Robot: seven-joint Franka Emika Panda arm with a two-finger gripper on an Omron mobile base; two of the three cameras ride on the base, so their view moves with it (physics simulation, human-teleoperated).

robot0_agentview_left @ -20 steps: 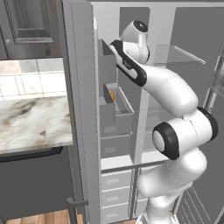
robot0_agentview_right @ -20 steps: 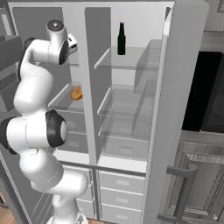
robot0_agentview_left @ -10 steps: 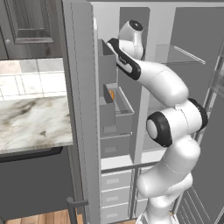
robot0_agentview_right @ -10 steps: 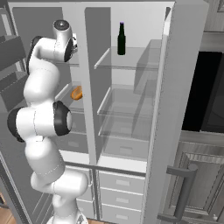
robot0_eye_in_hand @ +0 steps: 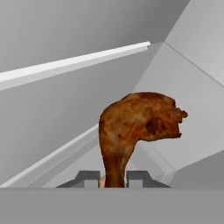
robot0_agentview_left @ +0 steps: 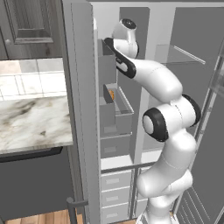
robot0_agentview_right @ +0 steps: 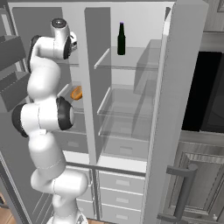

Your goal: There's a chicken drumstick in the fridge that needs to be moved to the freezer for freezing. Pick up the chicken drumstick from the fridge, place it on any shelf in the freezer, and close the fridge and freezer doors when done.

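Gripping the chicken drumstick (robot0_eye_in_hand: 135,127) by its narrow bone end, the gripper (robot0_eye_in_hand: 112,178) has its two fingertips pressed close against either side of the shaft, nearly shut, with the fat meaty end standing out ahead of them. Just beyond the meat runs the pale front edge of a clear shelf (robot0_eye_in_hand: 74,63), and grey compartment walls meet in a corner further ahead and to one side. From the base views the hand is buried high inside the freezer (robot0_agentview_left: 118,78), with the arm (robot0_agentview_left: 153,78) bent in from below; a golden-orange food item (robot0_agentview_right: 76,92) sits on a lower level beneath the hand, and a dark bottle (robot0_agentview_right: 121,39) stands well off to the side on the top shelf of the fridge (robot0_agentview_right: 131,87). The likely trouble is the release: whether the meat is above the shelf or clear of it cannot be told, so letting go early could drop it onto the level below. The heavy end could also swing on such a thin hold. Both doors (robot0_agentview_right: 175,109) stand open, so pulling the elbow out carelessly could knock one.
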